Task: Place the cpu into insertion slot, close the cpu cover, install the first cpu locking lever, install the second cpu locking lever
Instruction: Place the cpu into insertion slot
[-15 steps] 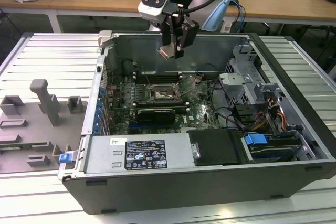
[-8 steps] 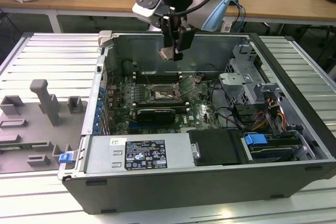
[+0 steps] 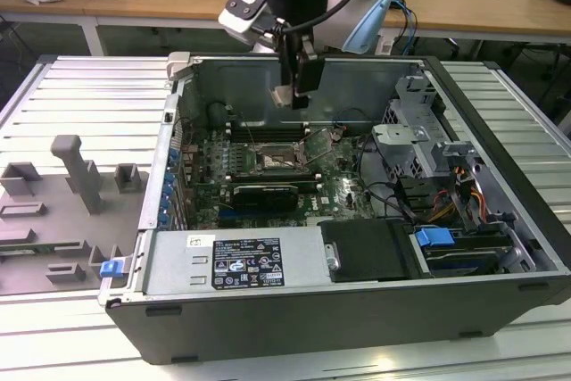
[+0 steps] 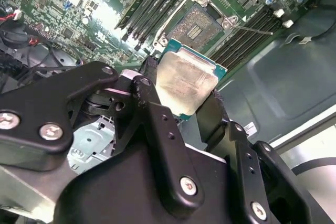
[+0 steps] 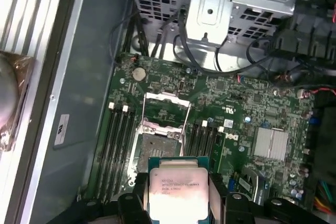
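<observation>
**Item: cpu [image 4: 186,85].** Sitting between the two black fingers of the gripper [image 4: 184,90], with its pale metal top facing both wrist cameras and a green edge showing around it. In the first wrist view the cpu [image 5: 176,190] is filling the gap between the fingers, and their inner faces are pressing on two opposite edges.

**Item: gripper [image 3: 299,86].** Clamping the chip, jaws opened only as wide as the chip itself. In the exterior view it is hanging inside the open computer case [image 3: 500,140], carrying the cpu [image 3: 284,94] above the green motherboard [image 3: 348,189], well clear of the board.

**Item: insertion slot [image 5: 157,148].** Lying below the chip and apart from it, with its dark centre uncovered. It is showing in the second wrist view [image 4: 197,24] and the exterior view [image 3: 272,161], flanked by long black memory slots [image 5: 118,140].

**Item: cpu cover [image 5: 167,96].** Standing swung off the socket, hinged along one edge of it.
</observation>
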`<action>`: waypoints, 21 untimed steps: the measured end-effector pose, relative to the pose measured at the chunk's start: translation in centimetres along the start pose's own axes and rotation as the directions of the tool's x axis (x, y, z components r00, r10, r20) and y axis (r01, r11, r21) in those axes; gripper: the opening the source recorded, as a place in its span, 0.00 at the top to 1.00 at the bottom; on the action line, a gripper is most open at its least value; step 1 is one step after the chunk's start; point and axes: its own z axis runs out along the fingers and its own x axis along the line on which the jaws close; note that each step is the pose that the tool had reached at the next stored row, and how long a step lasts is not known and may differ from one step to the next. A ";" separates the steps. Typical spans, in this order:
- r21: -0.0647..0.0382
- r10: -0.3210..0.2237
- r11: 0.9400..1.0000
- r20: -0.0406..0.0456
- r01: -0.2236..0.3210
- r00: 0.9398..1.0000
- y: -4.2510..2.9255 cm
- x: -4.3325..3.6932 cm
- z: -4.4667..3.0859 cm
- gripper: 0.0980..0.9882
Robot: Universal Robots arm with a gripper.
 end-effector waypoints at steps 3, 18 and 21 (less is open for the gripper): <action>0.000 0.019 1.000 0.002 -0.019 1.000 -0.02 0.00 0.26 0.50; 0.000 0.120 0.993 0.011 -0.120 0.993 -0.11 -0.02 1.35 0.50; -0.001 0.150 0.989 0.013 -0.150 0.989 -0.13 -0.03 1.61 0.50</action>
